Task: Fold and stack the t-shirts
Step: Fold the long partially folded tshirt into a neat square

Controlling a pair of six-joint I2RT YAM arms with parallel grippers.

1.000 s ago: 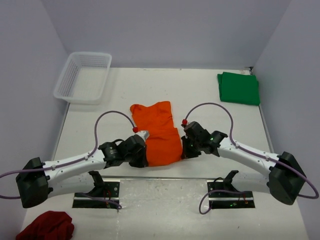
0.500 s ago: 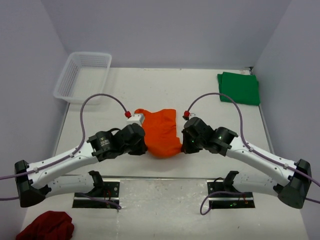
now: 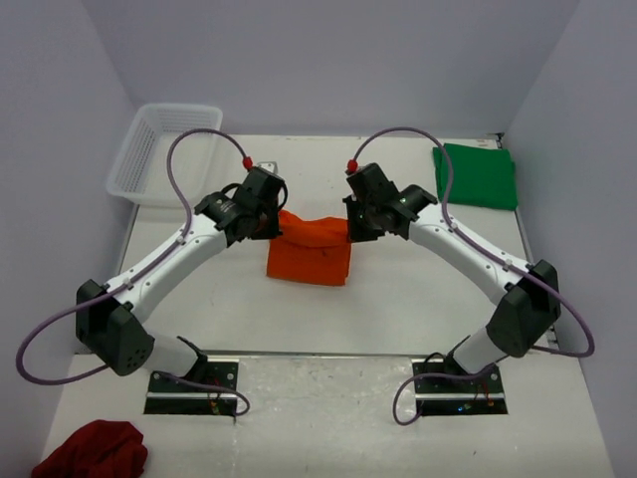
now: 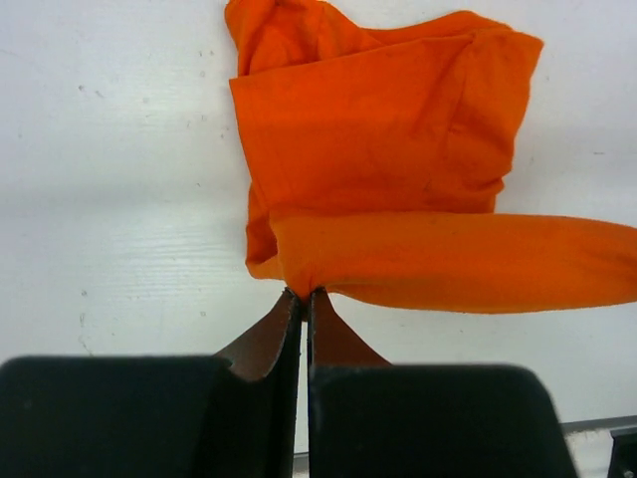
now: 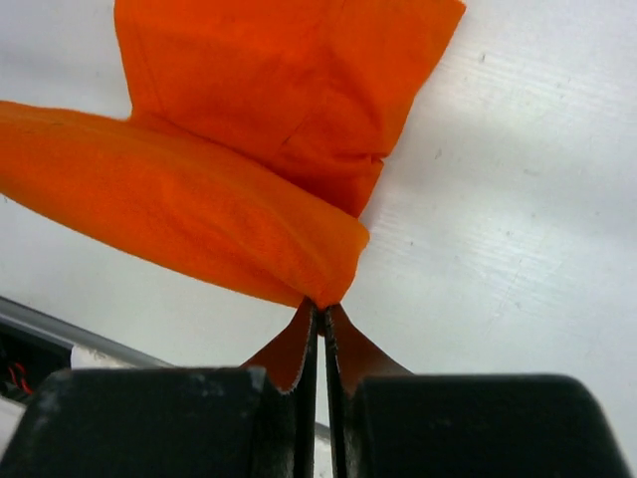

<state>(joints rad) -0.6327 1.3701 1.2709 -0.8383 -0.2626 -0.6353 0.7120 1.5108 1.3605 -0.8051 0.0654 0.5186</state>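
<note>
**A:** ok, left to right, who's got what?

**B:** left gripper (image 4: 302, 294) is clamped on one corner of the bright orange cloth t-shirt (image 3: 311, 257), which is mid white table (image 3: 418, 299). right gripper (image 5: 320, 304) is pinching the other corner, with that edge lifted between them. dark green cloth shirt (image 3: 476, 175) lies back right, well apart.

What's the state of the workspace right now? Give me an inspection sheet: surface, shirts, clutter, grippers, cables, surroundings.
Surface: white table, a few faint specks.
Job's things: orange shirt mid-table, one edge held up and doubled over the rest; green shirt folded at the far right corner.
Clutter: white basket at far left; dark red cloth bunched at the near left corner.
Grippers: left gripper and right gripper, fingers shut on opposite corners of the orange shirt.
Cables: purple cables loop above each arm, off the cloth.
Surroundings: plain pale walls; nothing else seen.
</note>
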